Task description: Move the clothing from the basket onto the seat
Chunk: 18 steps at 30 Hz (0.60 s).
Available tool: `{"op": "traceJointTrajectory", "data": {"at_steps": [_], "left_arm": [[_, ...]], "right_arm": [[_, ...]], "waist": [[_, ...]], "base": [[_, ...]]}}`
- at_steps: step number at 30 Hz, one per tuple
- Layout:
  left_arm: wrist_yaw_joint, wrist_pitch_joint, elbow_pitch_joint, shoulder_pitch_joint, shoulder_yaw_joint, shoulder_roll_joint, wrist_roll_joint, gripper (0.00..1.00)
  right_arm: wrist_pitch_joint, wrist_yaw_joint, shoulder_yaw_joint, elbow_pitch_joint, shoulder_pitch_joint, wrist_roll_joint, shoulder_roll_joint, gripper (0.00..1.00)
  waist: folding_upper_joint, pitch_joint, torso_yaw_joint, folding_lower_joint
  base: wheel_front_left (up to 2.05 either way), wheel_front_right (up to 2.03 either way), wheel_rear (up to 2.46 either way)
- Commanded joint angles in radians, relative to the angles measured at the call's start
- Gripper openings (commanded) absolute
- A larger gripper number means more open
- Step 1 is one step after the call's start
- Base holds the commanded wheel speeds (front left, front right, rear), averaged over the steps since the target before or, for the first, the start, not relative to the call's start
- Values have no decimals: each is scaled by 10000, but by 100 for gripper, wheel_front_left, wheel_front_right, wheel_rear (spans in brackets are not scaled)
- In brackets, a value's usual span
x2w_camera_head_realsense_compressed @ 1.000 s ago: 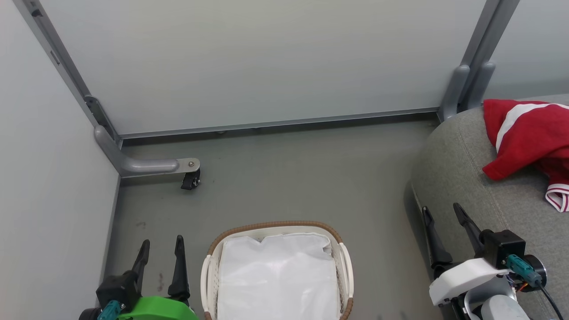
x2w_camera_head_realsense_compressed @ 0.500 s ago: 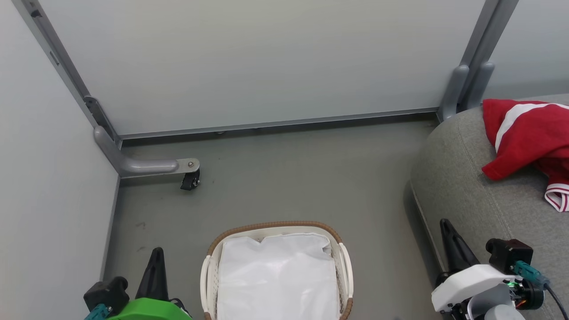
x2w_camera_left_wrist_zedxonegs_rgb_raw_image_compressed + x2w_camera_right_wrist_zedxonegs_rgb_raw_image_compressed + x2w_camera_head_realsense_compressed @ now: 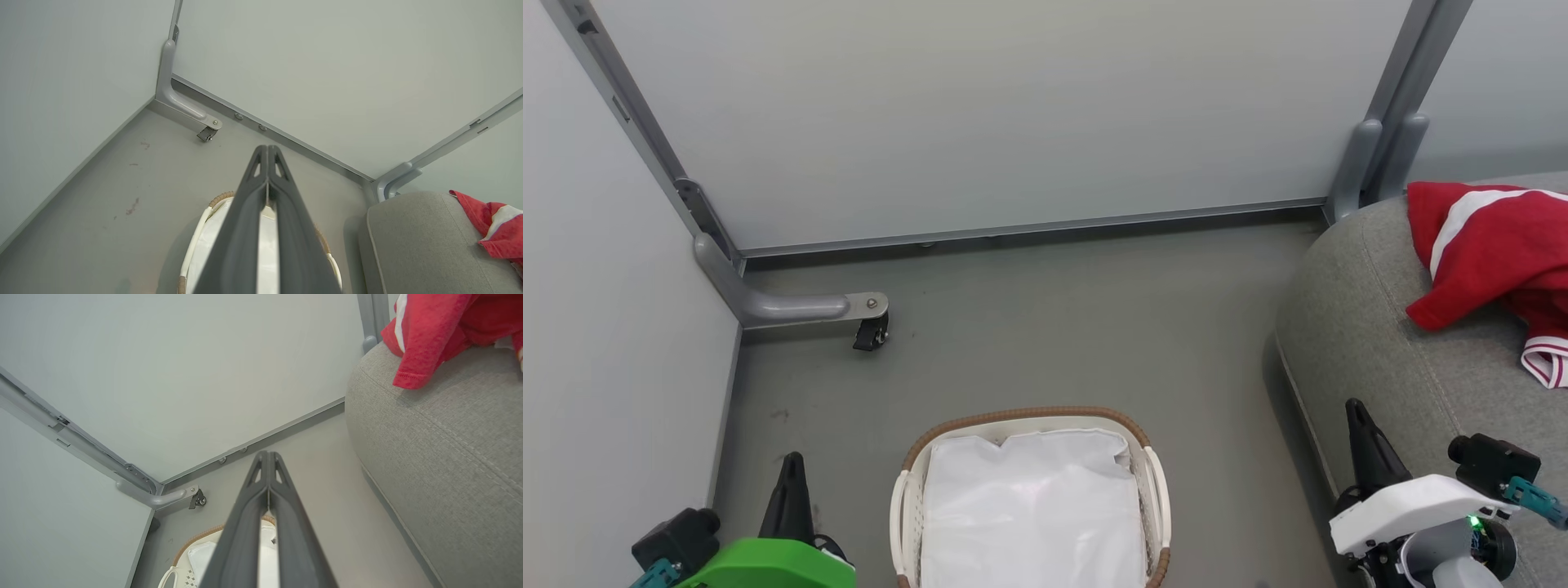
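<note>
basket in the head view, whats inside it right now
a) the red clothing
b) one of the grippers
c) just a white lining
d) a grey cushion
c: the basket holds just its white lining, while the red clothing already lies on the grey seat.
</note>
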Motion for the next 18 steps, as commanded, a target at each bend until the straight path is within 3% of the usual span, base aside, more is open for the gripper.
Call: {"op": "traceJointTrajectory", "data": {"at_steps": [1, 18], "left_arm": [[-41, 85, -170, -338, 89, 25, -379, 0], [-114, 716, -358, -544, 448, 32, -2586, 0]], "right_arm": [[102, -3, -69, -202, -188, 402, -60, 0], [726, -4, -260, -366, -247, 2828, -80, 0]], "waist": [[0, -1, -3, 0], [0, -17, -39, 0]], "base": [[0, 0, 0], [0, 0, 0]]}}
